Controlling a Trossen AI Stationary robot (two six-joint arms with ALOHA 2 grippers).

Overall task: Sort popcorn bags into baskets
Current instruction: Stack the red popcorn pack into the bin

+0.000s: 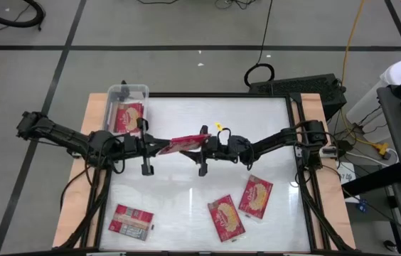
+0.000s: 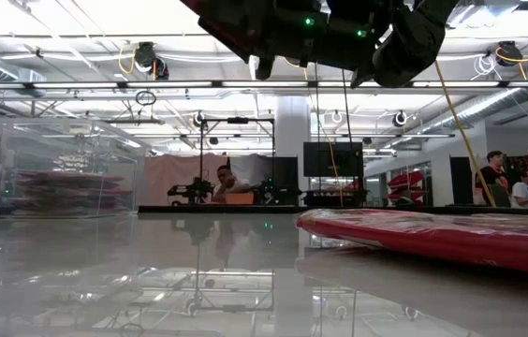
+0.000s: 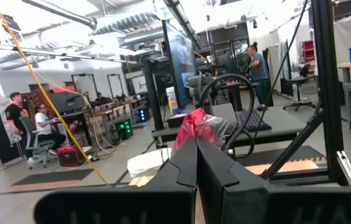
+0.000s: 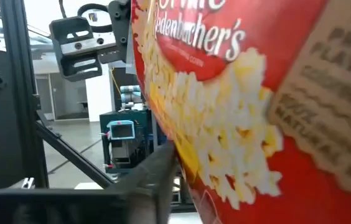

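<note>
One red popcorn bag (image 1: 185, 142) hangs in the air above the table's middle, stretched between both grippers. My left gripper (image 1: 163, 145) is shut on its left end, my right gripper (image 1: 202, 142) is closing on its right end. The low view shows this bag (image 2: 231, 28) high up under the arms. The clear basket (image 1: 127, 94) stands at the far left corner with several packets (image 1: 128, 117) lying flat inside. Three more packets lie flat on the near half of the table: (image 1: 131, 220), (image 1: 227, 218), (image 1: 256, 197). My left gripper pinches the bag's crumpled left end (image 3: 199, 124) between its two shut fingers, coming level from the table's left. The bag is lifted clear of the table. My right gripper has the bag's right end (image 4: 225, 124) against one finger (image 4: 157, 174), coming level from the table's right. The bag hides the other finger. The printed face fills the right wrist view, and the bag is lifted clear.
A packet (image 2: 442, 234) lies flat close to the low camera. The glossy white table (image 1: 186, 114) has bare room in its far half between basket and right frame. Cables and a black box sit beyond the far edge. People sit and stand in the room behind.
</note>
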